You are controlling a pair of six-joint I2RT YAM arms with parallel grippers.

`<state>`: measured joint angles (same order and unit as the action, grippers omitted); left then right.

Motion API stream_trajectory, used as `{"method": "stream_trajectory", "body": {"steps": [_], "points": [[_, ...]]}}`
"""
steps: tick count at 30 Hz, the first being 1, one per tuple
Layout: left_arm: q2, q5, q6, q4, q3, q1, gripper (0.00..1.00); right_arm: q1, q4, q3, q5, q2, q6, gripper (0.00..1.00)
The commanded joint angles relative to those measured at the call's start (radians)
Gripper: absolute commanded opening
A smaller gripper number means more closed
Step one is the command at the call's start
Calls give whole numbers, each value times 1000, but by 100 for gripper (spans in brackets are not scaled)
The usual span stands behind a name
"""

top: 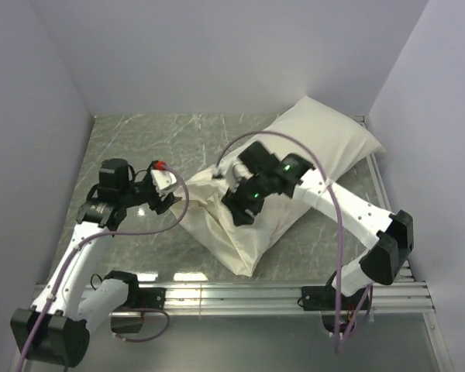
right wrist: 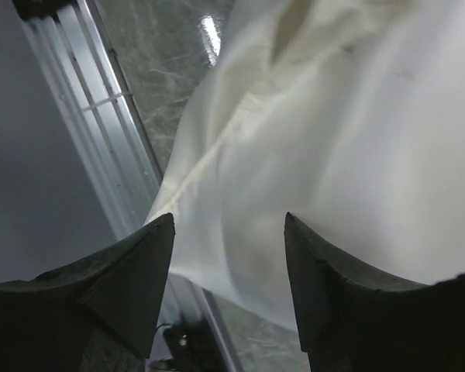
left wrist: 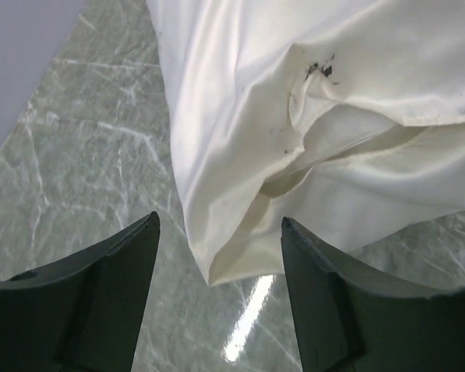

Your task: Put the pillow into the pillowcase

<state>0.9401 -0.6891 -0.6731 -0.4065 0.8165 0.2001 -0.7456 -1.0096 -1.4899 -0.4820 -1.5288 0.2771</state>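
Observation:
The pillow [top: 329, 133] lies plump at the back right, its near end hidden under my right arm. The wrinkled cream pillowcase [top: 236, 236] spreads from there toward the front rail; I cannot tell whether the pillow's end is inside it. My left gripper [top: 167, 198] is open and empty at the cloth's left corner. In the left wrist view the gripper [left wrist: 221, 232] frames a hanging corner of the pillowcase [left wrist: 240, 155] with a folded opening and dark specks. My right gripper [top: 240, 211] is open just above the pillowcase [right wrist: 333, 139], its jaws [right wrist: 229, 225] holding nothing.
An aluminium rail [top: 240, 294] runs along the table's front edge and also shows in the right wrist view [right wrist: 85, 116]. Pale walls close in the left, back and right. The grey marble tabletop [top: 132, 147] shows at the back left.

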Motion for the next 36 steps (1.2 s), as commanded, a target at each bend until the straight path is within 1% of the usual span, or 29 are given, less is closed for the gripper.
{"method": "stream_trajectory", "body": {"steps": [1,2,3,4,5,6,7,10,11,13,14,15,16,17,19,21,23,24,25,27,28,29,30,31,32,33,34,35,36], "points": [[-55,-119,16,-135,-2,-106,71,-196,127,71,244,29,37,67],[-63,-116,44,-120,-8,-131,72,-227,146,95,291,18,31,68],[-57,-121,68,-106,-10,-175,74,-288,157,98,328,-20,27,69],[-47,-122,102,-107,-5,-192,74,-311,160,102,409,-40,8,70],[-22,-119,127,-100,-1,-197,74,-334,152,94,445,-62,-1,70],[-6,-118,173,-77,7,-237,75,-365,157,92,480,-100,-12,71],[8,-122,194,-69,12,-249,75,-379,155,91,569,-122,-36,72],[66,-150,234,-58,44,-278,77,-391,158,98,660,-185,-73,70],[69,-150,242,-48,46,-280,77,-391,169,109,731,-194,-73,68],[66,-142,251,-22,35,-280,78,-390,215,131,784,-180,-67,46],[59,-141,247,-15,29,-280,78,-390,229,146,802,-169,-64,32],[57,-132,239,-9,12,-280,78,-388,232,146,804,-145,-59,5],[57,-132,230,-11,7,-280,78,-377,220,128,786,-130,-58,0],[60,-129,221,-12,1,-278,77,-371,203,114,755,-111,-53,0],[83,-122,228,-15,1,-281,77,-344,155,67,631,-33,-29,0],[107,-124,242,-40,15,-280,75,-275,97,19,483,34,-1,0],[140,-144,262,-40,23,-280,75,-218,63,-65,358,64,36,0],[149,-148,298,-28,24,-280,74,-163,19,-96,312,74,48,0],[157,-154,322,-22,26,-280,73,-144,-4,-125,225,75,62,0],[180,-190,371,-26,35,-280,73,-130,-59,-185,171,70,76,0],[184,-193,395,-20,32,-280,73,-139,-64,-194,183,65,65,0],[183,-191,420,-11,24,-280,74,-155,-66,-194,203,59,59,7],[180,-184,482,15,1,-280,75,-194,-61,-187,229,41,44,50],[177,-182,516,26,-10,-281,76,-213,-35,-170,258,39,30,65],[177,-190,547,35,-26,-286,76,-233,4,-108,357,38,14,72],[178,-196,622,50,-37,-289,77,-266,100,-78,423,32,-15,76],[177,-185,662,93,-46,-292,78,-325,133,-46,495,16,-19,76],[174,-179,714,113,-59,-306,79,-351,156,-41,623,-3,-26,76],[169,-178,765,126,-62,-314,82,-363,193,-44,666,-57,-44,76]]}}
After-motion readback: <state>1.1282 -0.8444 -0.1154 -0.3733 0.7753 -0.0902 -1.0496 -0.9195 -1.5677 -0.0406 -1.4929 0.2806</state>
